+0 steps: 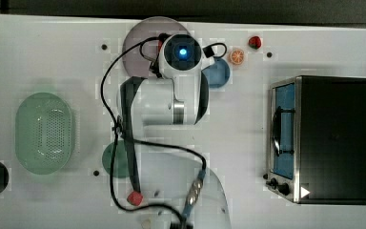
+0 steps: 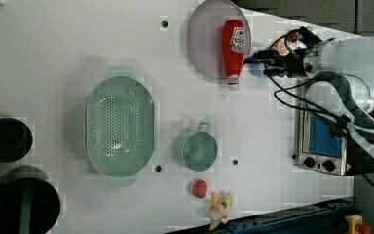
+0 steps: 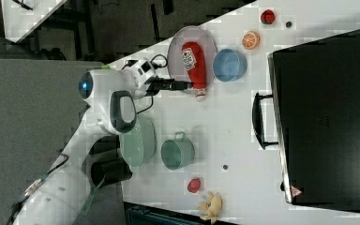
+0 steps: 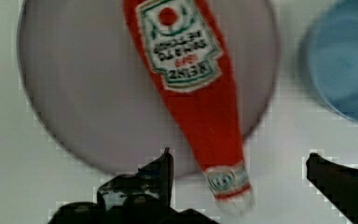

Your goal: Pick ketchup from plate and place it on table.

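While the ketchup [image 2: 234, 46] lies flat on the plate [image 2: 205, 39], its white cap end sticks out past the plate's rim over the table [image 2: 68, 44]. It is a red bottle with a white label, and it lies near one long edge of the table. In the wrist view the gripper [image 4: 240, 175] has its two dark fingers [image 4: 156, 179] spread wide, one on each side of the bottle's neck and cap, and they hold nothing. I cannot tell if they touch the bottle. In the left view the gripper [image 2: 259, 61] is just beside the cap end of the bottle. A blue bowl [image 3: 228, 64] sits just beside the plate, and an orange slice [image 3: 251, 40] and a strawberry [image 3: 267, 17] lie a little further along that same edge. A toaster oven [image 1: 320, 138] stands at one short end of the table. A green strainer [image 2: 120, 126] sits toward the other end of the table, with a small green pot [image 2: 196, 148] near it. A small red toy [image 2: 199, 188] lies near the other long edge, close to a pale yellow toy [image 2: 220, 208].
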